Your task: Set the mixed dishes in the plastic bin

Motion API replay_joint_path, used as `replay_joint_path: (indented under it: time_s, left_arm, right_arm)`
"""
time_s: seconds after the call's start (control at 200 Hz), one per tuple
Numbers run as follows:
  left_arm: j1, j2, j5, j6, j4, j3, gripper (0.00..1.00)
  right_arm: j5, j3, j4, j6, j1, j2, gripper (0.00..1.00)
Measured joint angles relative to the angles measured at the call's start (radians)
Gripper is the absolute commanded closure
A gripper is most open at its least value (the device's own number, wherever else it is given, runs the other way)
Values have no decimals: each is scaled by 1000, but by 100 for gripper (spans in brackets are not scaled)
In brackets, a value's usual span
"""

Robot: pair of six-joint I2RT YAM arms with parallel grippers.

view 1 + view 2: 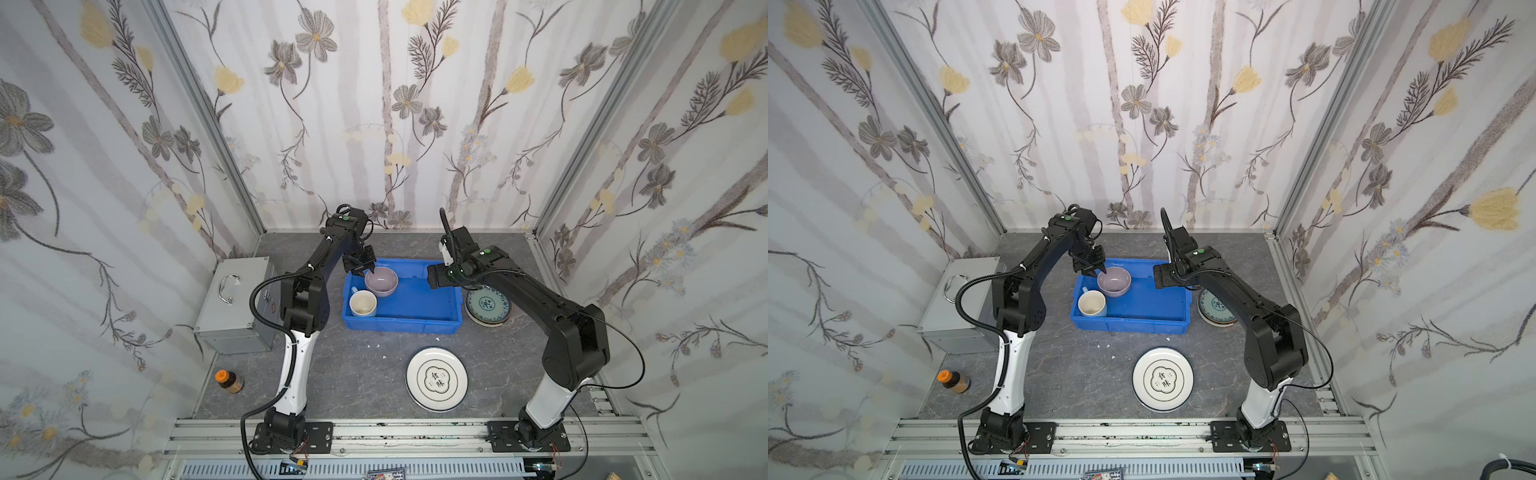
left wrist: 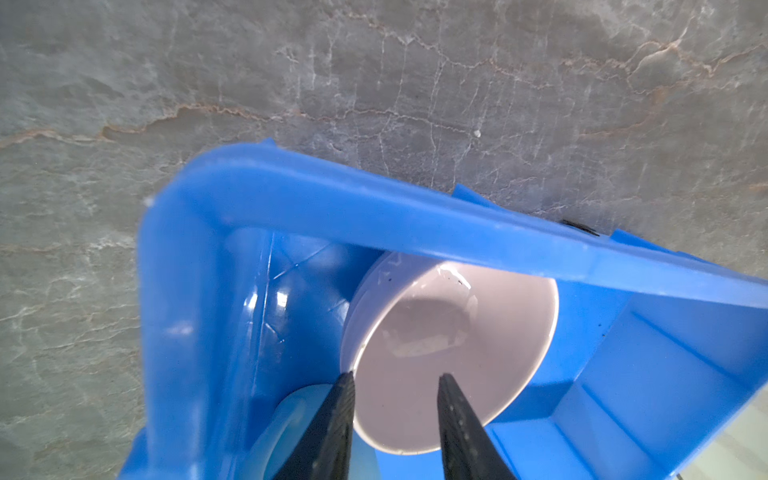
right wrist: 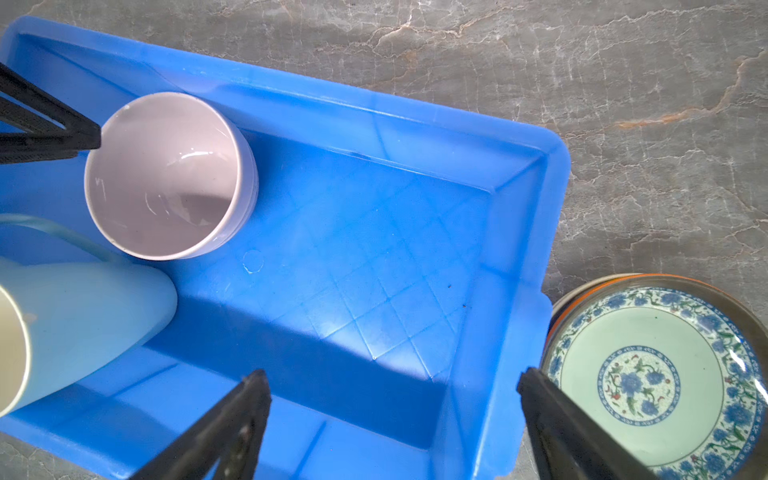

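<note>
Left wrist: left fingers (image 2: 332,424) part-spread, straddling lilac bowl (image 2: 436,332) rim inside plastic bin (image 2: 374,208); right fingers (image 3: 232,424) — spread wide.

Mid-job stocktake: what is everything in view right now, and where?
plastic bin: one, bright blue, centre.
lilac bowl: one, lilac, in the bin's left end.
mug: one, pale blue, cream inside, in the bin beside the bowl.
plate stack: one, teal-patterned plate on top, right of the bin.
white plate: one, white, in front of the bin.
metal case: one, grey, left of the bin.
bottle: one, brown, orange cap, front left.
left gripper: one, black, jaws apart astride the bowl's rim.
right gripper: one, black, open over the bin's right end.
</note>
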Motion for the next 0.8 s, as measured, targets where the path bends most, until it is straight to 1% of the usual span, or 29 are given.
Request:
replay_joint_path:
  time_s: [0.19,0.48,0.709,0.799]
  left_arm:
    - [-2,27,-44,19,-6,24,63]
    - [-3,68,-47,24,-6,37,65]
    - [-14,102,-23,26,-5,79,74]
    - [-23,115,-10,29,-8,94,75]
  right_arm:
    - [11,-11,-7,-13,-4,-10,6]
    - [30,-15,-18,-24,-17,-29,5]
    - [52,-24,-37,-24,-21,-46,5]
    - [55,-32,-42,-24,-22,-52,5]
